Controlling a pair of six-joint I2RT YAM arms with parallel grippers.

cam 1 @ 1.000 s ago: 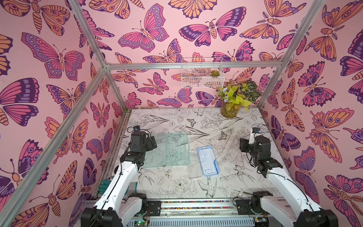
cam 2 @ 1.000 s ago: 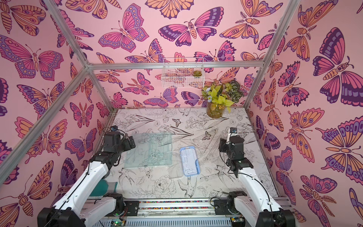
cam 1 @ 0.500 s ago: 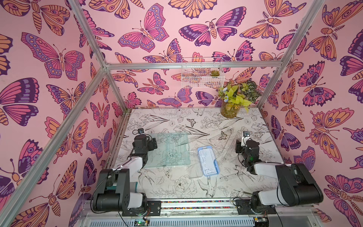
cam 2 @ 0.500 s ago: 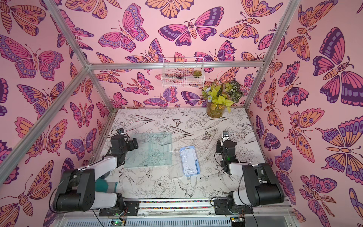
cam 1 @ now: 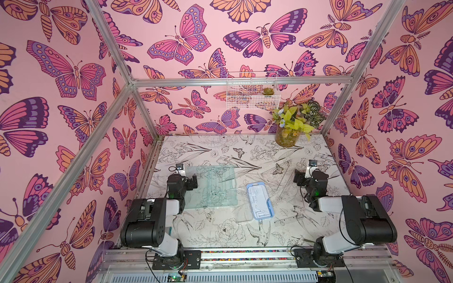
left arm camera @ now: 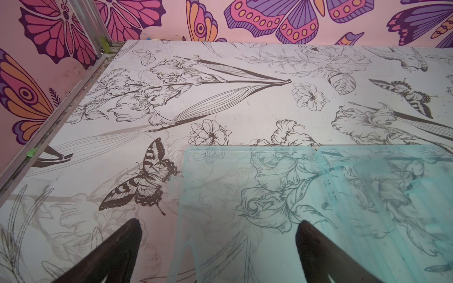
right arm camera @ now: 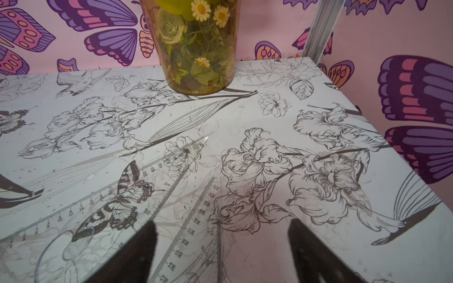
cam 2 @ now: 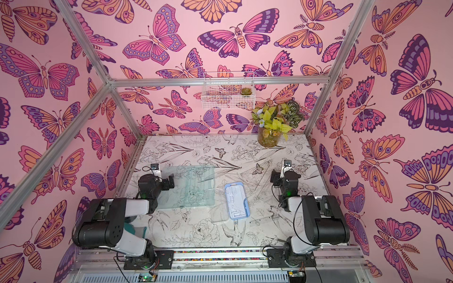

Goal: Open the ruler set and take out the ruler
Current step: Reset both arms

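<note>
Ruler set [cam 1: 259, 204]: blue-rimmed case, apparently open with moulded tray showing, flat mid-table in both top views, just beside green sheet [cam 1: 213, 188]. Faint clear pieces [cam 1: 278, 175] on table between case and right gripper [cam 1: 297, 178]. Left gripper [cam 1: 193, 182] at the sheet's edge, well apart from case.

Left wrist view: fingers spread wide, empty, over the sheet's edge; no ruler visible.

Right wrist view: jaws released, wide apart, holding nothing. Straight ruler [right arm camera: 188, 232] flat on table beneath, overlapping set square [right arm camera: 98, 199]; vase [right arm camera: 196, 61] beyond.

Judged handling: thin clear plastic, light, stiff but whippy, slick, flush with tabletop. Best pinched across narrow width at an end raised by the overlap; otherwise likely to skate away
</note>
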